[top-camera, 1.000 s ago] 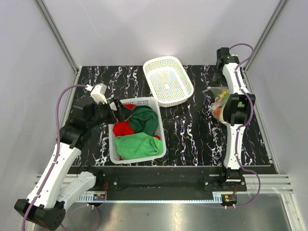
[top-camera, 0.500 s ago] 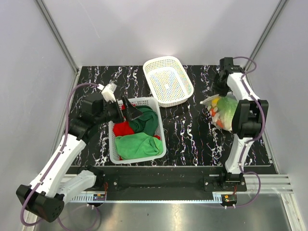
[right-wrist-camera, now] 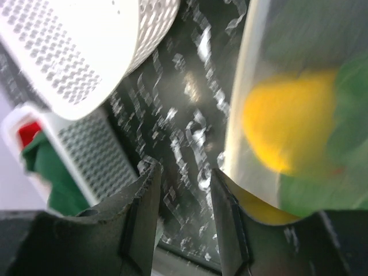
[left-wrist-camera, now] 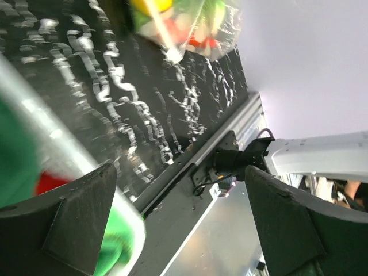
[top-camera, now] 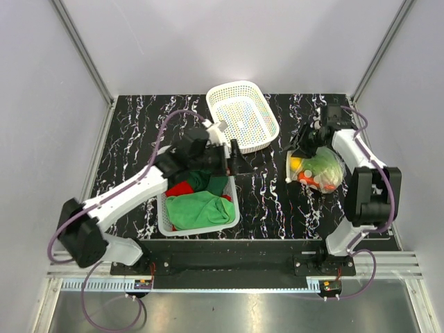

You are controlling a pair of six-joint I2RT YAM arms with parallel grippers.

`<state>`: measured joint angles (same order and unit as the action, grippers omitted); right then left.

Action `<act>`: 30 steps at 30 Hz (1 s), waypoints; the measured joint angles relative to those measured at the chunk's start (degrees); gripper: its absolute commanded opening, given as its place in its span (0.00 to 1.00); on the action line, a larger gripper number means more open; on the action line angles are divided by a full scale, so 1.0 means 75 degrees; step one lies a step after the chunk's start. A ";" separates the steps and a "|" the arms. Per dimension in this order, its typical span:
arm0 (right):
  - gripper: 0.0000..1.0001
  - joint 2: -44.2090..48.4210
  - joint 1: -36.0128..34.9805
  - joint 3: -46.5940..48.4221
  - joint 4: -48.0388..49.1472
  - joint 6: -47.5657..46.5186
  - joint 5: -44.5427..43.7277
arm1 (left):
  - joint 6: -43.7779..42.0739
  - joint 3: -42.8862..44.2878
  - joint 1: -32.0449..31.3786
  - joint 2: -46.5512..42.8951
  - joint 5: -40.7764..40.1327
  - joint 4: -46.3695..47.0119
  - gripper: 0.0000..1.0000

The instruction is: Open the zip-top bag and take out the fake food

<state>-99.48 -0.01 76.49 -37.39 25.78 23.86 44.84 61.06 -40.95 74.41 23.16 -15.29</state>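
Observation:
The zip-top bag (top-camera: 320,172) is clear and crinkly and sits at the right of the table. It holds fake food: a yellow lemon (top-camera: 298,164), green leaf and orange-red pieces. My right gripper (top-camera: 303,146) is at the bag's far left corner. In the right wrist view its jaws (right-wrist-camera: 184,190) stand partly apart and table shows through the gap. The bag (right-wrist-camera: 299,69) presses against the outer side of one finger (right-wrist-camera: 227,218); whether clear film is pinched is unclear. My left gripper (top-camera: 236,156) hangs wide open over the table centre, holding nothing (left-wrist-camera: 184,224). The bag (left-wrist-camera: 190,23) lies to the right of it.
A white basket (top-camera: 201,229) holding green and red cloths (top-camera: 201,208) stands just left of my left gripper. An empty white perforated basket (top-camera: 232,84) sits at the back centre, also seen in the right wrist view (right-wrist-camera: 86,46). The metal front rail (left-wrist-camera: 195,167) edges the table.
My left arm swung right, across the cloth basket to the table centre. The right gripper's jaws narrowed and moved nearer and left; the bag shifted left and changed shape.

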 measured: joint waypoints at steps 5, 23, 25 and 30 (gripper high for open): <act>0.50 0.1183 0.0000 -0.1157 0.0157 0.0466 0.0906 | 0.0291 0.0854 -0.0621 0.1559 0.0032 0.0915 0.92; 0.72 0.4966 -0.0012 -0.1323 -0.3168 0.1250 -0.1288 | 0.2095 0.3016 -0.1139 0.5619 0.0157 0.3465 0.52; 0.72 0.5205 -0.0015 -0.1352 -0.3284 0.1247 -0.1244 | 0.2256 0.3092 -0.1139 0.5904 0.0166 0.3789 0.48; 0.73 0.5936 -0.0015 -0.1670 -0.3427 0.1236 -0.1029 | 0.2436 0.3249 -0.1110 0.6452 0.0154 0.3998 0.44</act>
<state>-54.96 -0.12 63.96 -63.09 35.05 16.14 63.11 85.43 -49.28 122.80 24.32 14.70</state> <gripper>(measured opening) 0.720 0.458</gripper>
